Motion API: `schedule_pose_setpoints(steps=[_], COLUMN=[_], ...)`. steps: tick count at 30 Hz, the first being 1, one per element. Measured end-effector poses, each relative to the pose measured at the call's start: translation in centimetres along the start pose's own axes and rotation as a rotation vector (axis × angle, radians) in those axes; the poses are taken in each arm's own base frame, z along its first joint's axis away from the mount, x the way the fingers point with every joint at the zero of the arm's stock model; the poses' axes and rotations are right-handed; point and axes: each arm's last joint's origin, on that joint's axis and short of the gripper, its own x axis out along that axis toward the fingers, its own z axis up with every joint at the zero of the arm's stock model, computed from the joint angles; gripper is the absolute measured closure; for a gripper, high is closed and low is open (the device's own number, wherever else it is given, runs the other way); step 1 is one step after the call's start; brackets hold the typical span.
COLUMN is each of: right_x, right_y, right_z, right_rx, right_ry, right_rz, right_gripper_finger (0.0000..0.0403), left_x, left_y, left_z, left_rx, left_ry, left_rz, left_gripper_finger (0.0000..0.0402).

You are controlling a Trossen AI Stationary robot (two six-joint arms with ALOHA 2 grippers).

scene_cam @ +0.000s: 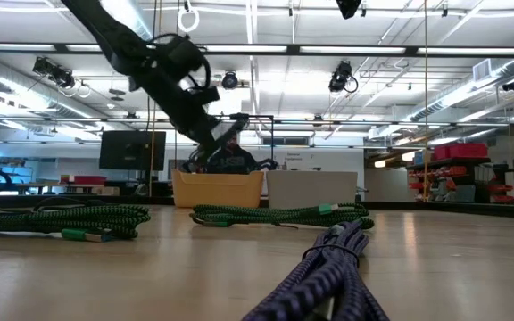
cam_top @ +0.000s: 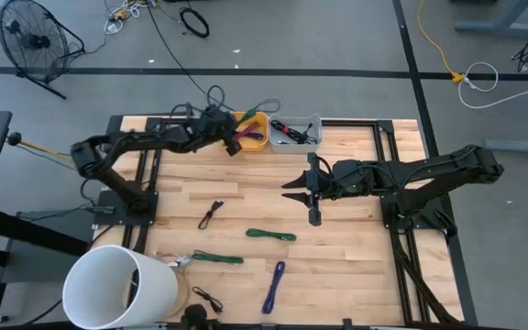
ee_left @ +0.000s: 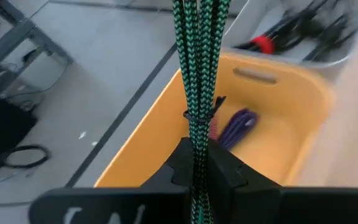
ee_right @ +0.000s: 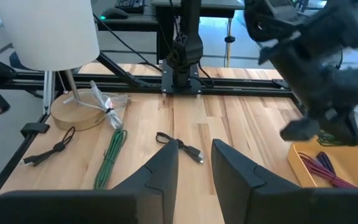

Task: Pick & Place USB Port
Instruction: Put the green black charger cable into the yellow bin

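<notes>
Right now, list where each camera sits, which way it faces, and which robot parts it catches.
High view: overhead, straight down on the table; both arms.
Low view: table-top height, level across the cables into the room; one arm descends over the yellow bin.
Left wrist view: behind the left gripper, shut on a green cable above the bin.
Right wrist view: behind the right gripper, fingers apart, holding nothing, facing the left arm.
Shared: all four show the yellow bin.
</notes>
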Motion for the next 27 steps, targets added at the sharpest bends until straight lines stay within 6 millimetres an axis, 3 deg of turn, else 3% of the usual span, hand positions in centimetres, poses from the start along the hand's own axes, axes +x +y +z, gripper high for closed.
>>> schedule_pose_setpoints(steps=[9, 17, 27], right_x=[0.0, 0.0, 0.0], right_y=[0.0, 0.0, 0.0], right_z=[0.0, -0.1, -0.1], right_rx=[0.003, 0.013, 0.012], right_ry=[0.005, 0.011, 0.011], right_rz=[0.001, 0.002, 0.002], right_gripper_finger=[0.0305, 0.0305, 0.0305], left_x=[3.9, 5.1, 5.1], left_y=[-0.7, -0.8, -0.9], left_z=[0.6, -0.2, -0.1], left_rx=[0.121, 0.153, 0.154], left_ry=[0.184, 0.284, 0.281], left_rz=[0.055, 0.084, 0.093], left_gripper_finger=[0.0382, 0.0381, 0.0262])
